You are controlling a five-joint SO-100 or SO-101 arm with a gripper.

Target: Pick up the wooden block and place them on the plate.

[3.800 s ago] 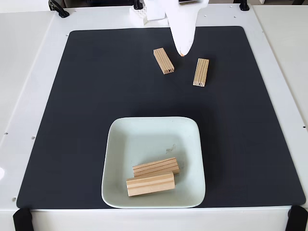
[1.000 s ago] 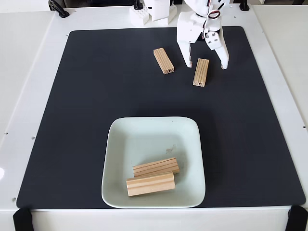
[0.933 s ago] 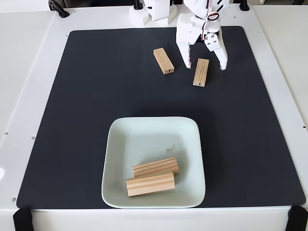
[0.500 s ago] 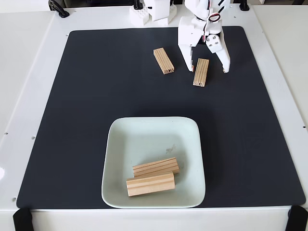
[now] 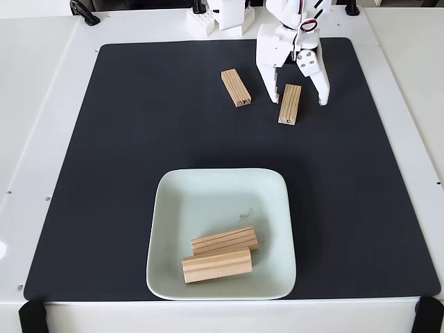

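black mat (image 5: 139,159) workspace: gripper (image 5: 297,101) fingers spread, straddling a wooden block (image 5: 290,104). advise lowering squarely and centring before closing across its width.

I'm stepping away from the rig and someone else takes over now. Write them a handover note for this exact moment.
Gripper: open, fingers straddling the upper end of the right-hand wooden block on the black mat; nothing gripped yet.
Blocks: two lie side by side in the near half of the plate, one just behind the other. Two remain on the mat near its far edge: the one between the fingers and another to its left in the fixed view.
Done: two of four blocks plated.
Left: close on the right-hand block, carry it to the plate, then fetch the last one.
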